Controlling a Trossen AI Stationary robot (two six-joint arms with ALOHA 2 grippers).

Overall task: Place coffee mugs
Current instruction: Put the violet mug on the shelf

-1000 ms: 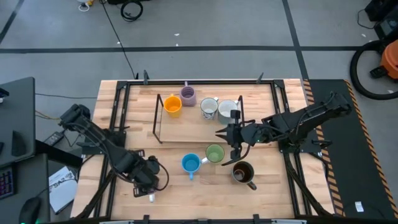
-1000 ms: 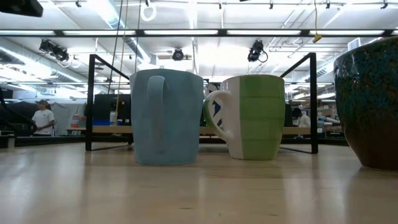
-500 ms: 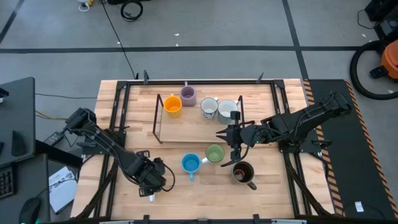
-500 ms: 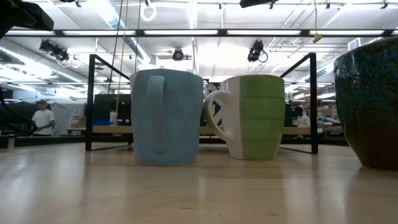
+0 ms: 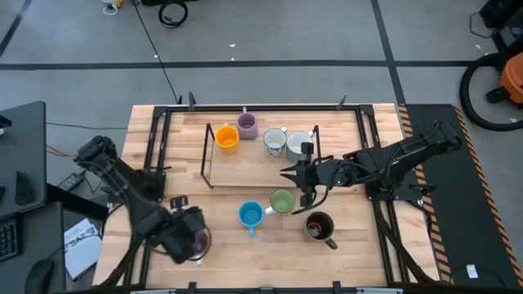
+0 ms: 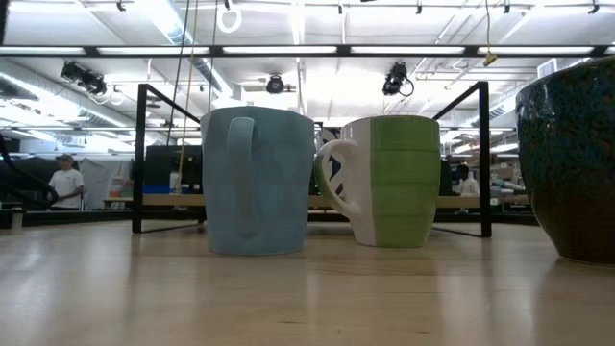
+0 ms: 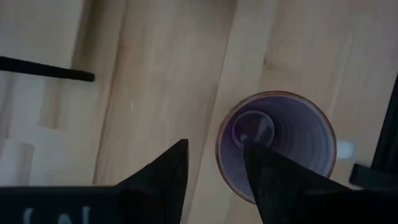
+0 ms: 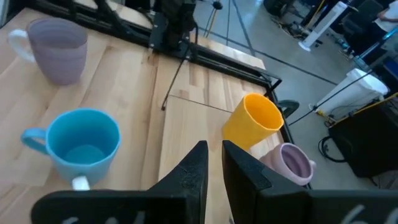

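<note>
A purple mug [image 5: 198, 242] stands upright on its base near the table's near-left corner. My left gripper [image 7: 214, 152] hovers open above it, one finger over the hollow, the other outside the rim [image 7: 219, 155]. Blue [image 5: 251, 216], green [image 5: 282, 202] and dark brown [image 5: 319, 227] mugs stand mid-table. Orange [image 5: 227, 139], lavender [image 5: 247, 126], patterned white [image 5: 274, 142] and pale white-grey [image 5: 299, 144] mugs sit in the black wire rack [image 5: 208, 159]. My right gripper [image 5: 301, 178] waits slightly open and empty above the front right part of the rack.
The low view shows the blue mug [image 6: 258, 181], green mug [image 6: 389, 181] and dark brown mug [image 6: 569, 159] close in front of the rack. Bare wood lies along the near edge between the purple and blue mugs. Black frame rails [image 5: 155, 147] run down both table sides.
My left arm has turned its gripper a little. The purple mug now shows under it and has stayed in place on the table.
</note>
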